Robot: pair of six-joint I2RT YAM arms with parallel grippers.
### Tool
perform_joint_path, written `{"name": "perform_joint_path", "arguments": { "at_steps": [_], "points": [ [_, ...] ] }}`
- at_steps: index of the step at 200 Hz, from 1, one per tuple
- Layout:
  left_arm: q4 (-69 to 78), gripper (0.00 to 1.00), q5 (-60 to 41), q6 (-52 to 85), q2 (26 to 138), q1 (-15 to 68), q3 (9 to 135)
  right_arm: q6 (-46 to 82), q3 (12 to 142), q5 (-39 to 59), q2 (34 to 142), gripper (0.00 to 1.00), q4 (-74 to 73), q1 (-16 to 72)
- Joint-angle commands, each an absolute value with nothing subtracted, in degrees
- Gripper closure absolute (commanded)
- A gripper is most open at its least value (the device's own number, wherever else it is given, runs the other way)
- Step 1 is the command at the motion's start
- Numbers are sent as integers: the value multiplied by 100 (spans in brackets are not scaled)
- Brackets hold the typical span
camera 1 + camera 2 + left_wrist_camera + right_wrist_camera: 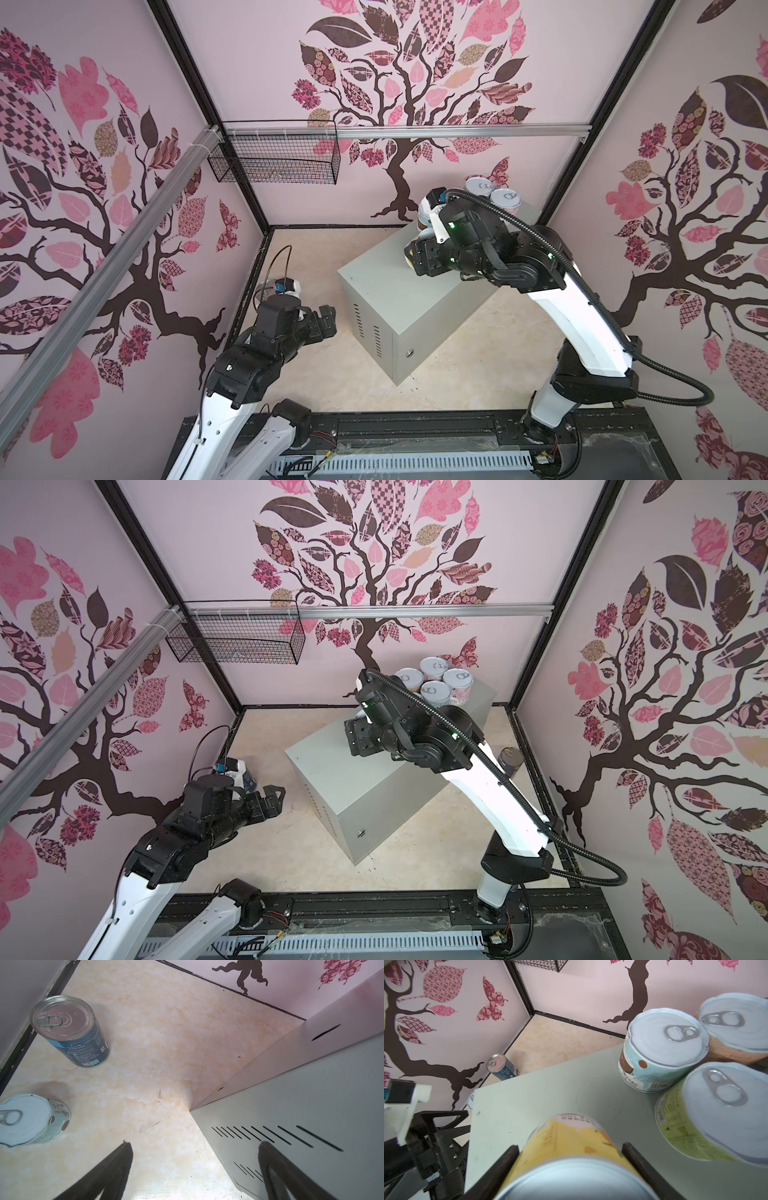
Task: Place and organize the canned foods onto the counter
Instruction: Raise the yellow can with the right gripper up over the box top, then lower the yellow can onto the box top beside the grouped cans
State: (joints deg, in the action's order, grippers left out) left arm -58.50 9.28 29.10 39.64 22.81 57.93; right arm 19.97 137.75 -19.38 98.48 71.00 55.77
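The right pincer point(569, 1148) is clamped on a yellow can point(566, 1134), one finger pressed to each side of its label; the can hangs upright over the near part of the counter point(525, 1093), though whether its base touches the grey top is hard to make out from the wrist view. Just beyond it on the counter stand a teal can point(660, 1053), a brown can point(733, 1028) and a green can point(716, 1115), upright and packed against one another; a top view shows them as part of a cluster of short cans point(435, 691) at the counter's far end, near the back wall. The left pincer point(195, 1145) is spread wide and holds nothing; it hovers above the floor point(166, 1043) beside the counter's slotted side point(311, 1105). Three cans are not on the counter: a tall blue can point(72, 1032) stands on the floor by the left wall, a pale short can point(31, 1120) stands near it, and a dark can point(510, 762) stands on the floor on the other side of the counter, by the right wall.
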Motion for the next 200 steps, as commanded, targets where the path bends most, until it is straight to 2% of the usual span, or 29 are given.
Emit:
{"name": "perform_joint_path", "arguments": {
  "at_steps": [1, 74, 128, 200],
  "points": [
    [-5836, 2, 1050, 2768, 3902, 2285, 5885, 1806, 14175, -2250, 10069, 54, 6969, 5599],
    [-5862, 2, 1274, 2497, 3874, 2276, 6040, 1549, 14511, -2390, 10754, 49, 7044, 5599],
    [-5865, 2, 1494, 2475, 3665, 2282, 6174, 1367, 14545, -2409, 10979, 34, 7015, 5599],
    [-5970, 2, 1268, 2358, 3694, 2274, 6469, 1165, 14532, -2347, 11032, 18, 6844, 5599]
  ]
}}
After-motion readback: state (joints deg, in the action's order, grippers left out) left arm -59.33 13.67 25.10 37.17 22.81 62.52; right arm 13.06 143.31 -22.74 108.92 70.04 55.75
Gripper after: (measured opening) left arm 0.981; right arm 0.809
